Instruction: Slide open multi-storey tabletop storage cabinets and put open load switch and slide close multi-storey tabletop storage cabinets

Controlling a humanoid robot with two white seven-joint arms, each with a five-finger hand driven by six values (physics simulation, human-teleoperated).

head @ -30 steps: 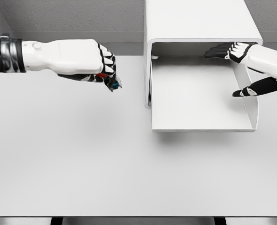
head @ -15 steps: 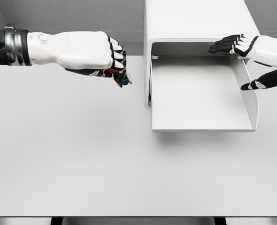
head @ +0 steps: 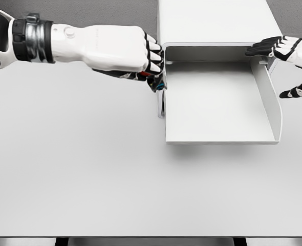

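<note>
Pale grey and matte, the table (head: 89, 179) fills nearly the whole head view, its near half bare and smooth, with a thin dark strip showing beyond its near edge. Farther in, toward the far right part of the table, the pulled-out drawer (head: 217, 102) of the storage cabinet (head: 212, 23) lies open: a shallow white tray of thin sheet, with a flat floor, low upright side walls and rounded corners, nothing visible inside it. At the drawer's left wall the left hand (head: 128, 51) comes across from the far left corner, glossy white shell with black joints and a ribbed metal wrist cuff, its fingers (head: 153, 54) curled tightly around the load switch (head: 157, 82), a small dark part with red and blue-green flecks that peeks out beneath the knuckles. The switch hangs just at the drawer's left rim, above the table rather than over the drawer floor, with the cabinet's curved left edge directly beside it. On the far right, the right hand (head: 286, 56) reaches in from the table's right edge, fingers stretched out and holding nothing, fingertips at the top right corner of the cabinet opening, thumb spread lower and apart. Beyond, the cabinet's boxy white body runs back toward a grey textured wall (head: 79, 15).
</note>
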